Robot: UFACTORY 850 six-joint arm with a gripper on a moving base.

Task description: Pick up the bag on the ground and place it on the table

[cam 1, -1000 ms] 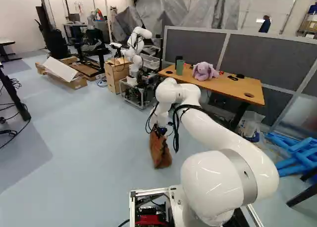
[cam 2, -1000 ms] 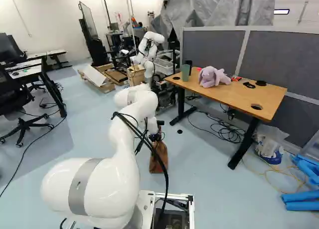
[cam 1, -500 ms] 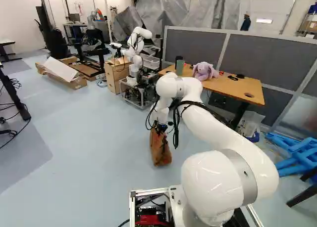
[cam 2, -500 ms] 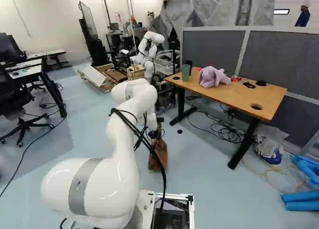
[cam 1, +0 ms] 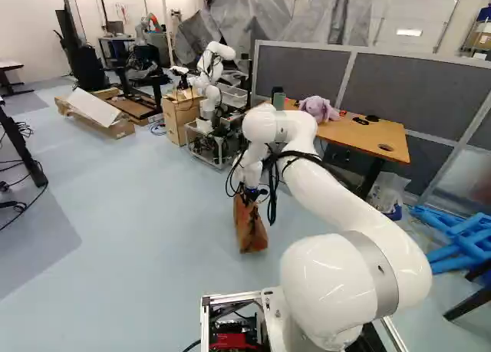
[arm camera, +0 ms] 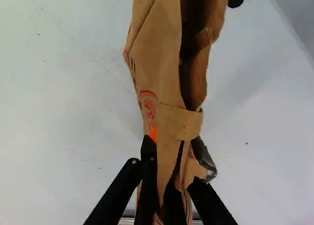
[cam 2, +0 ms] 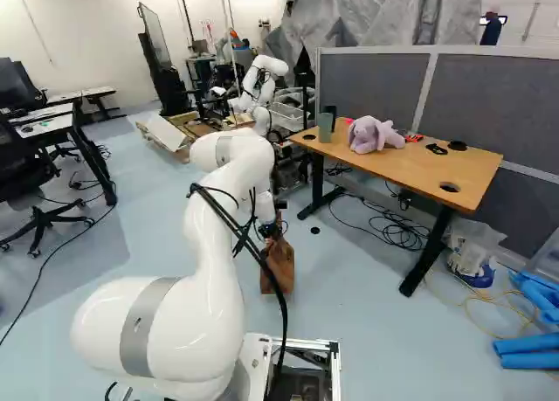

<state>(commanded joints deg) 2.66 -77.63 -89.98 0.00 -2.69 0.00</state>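
Clamping bag [arm camera: 162, 63] by its upper edge, gripper [arm camera: 171, 160] stands short of table [cam 2: 397, 167], left of it. Bag below gripper, long axis near upright; likely needs raising, then rightward swing over table.

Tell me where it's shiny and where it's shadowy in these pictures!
In the left base view, light shines on the white arm, and the floor has a darker patch at the left; in the right base view, the arm shines too; in the wrist view, the bag looks dark inside its opening.
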